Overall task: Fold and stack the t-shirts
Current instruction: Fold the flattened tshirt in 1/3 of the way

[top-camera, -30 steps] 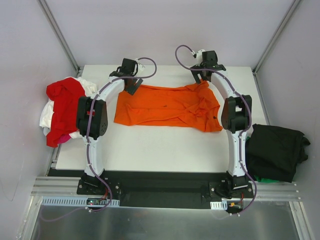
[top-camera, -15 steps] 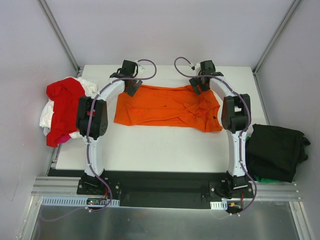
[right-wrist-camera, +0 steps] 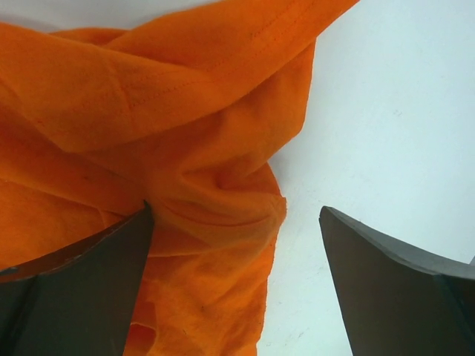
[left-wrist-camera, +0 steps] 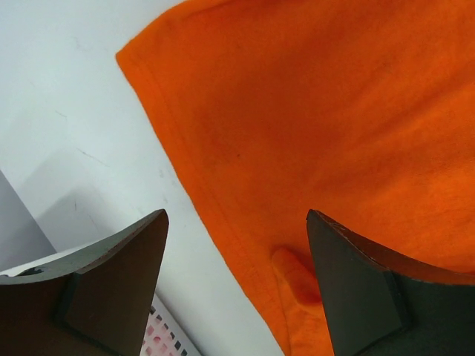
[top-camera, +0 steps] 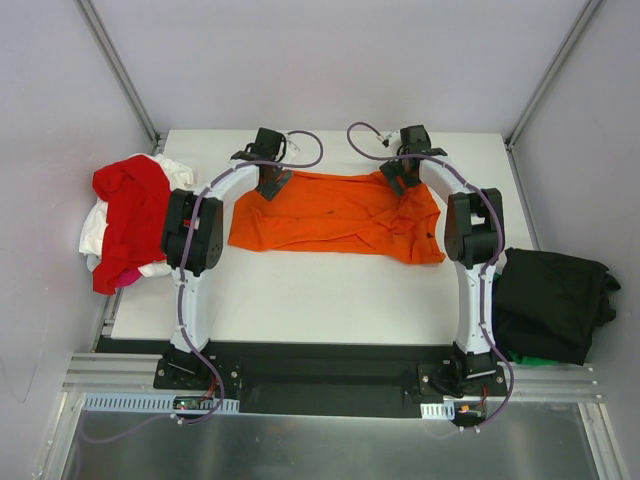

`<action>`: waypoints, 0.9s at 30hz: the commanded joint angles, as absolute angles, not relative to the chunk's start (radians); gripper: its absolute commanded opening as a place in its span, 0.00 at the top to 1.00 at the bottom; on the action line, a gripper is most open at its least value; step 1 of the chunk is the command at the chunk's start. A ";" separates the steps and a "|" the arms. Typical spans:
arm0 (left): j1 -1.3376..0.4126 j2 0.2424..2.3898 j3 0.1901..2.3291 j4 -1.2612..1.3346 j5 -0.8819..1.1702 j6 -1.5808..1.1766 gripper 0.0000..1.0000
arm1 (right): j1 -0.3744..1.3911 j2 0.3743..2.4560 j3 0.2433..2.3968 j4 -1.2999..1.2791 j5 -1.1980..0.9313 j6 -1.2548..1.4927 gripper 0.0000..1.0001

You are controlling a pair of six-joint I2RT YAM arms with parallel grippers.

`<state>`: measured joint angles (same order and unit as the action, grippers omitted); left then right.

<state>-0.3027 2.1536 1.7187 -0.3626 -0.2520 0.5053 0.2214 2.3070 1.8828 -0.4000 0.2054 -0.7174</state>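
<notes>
The bright orange t-shirt (top-camera: 335,212) lies spread across the far half of the white table (top-camera: 320,300), rumpled at its right end. My left gripper (top-camera: 272,182) is open over the shirt's far left corner; in the left wrist view (left-wrist-camera: 236,222) the hemmed edge (left-wrist-camera: 215,222) runs between the dark fingers (left-wrist-camera: 111,282). My right gripper (top-camera: 400,175) is open over the shirt's far right corner; in the right wrist view (right-wrist-camera: 234,222) a bunched fold of orange cloth (right-wrist-camera: 215,200) lies between its fingers (right-wrist-camera: 401,282).
A heap of red (top-camera: 130,205) and white (top-camera: 95,230) shirts lies off the table's left edge. A black shirt (top-camera: 550,300) is heaped at the right edge. Grey walls close in the back and sides.
My left gripper has come down slightly over the shirt's far left corner. My right gripper has shifted down and toward the table's near side over the far right corner. The shirt has not moved.
</notes>
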 commanded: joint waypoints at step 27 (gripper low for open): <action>-0.344 2.143 1.549 -0.356 -0.321 0.534 0.25 | 0.239 2.134 1.709 -0.419 0.209 -0.773 0.01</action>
<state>-0.3393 2.1521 1.5803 -0.2703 -0.3244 0.5404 0.2321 2.1960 1.7184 -0.4240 0.2203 -0.7692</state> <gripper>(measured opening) 0.748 0.989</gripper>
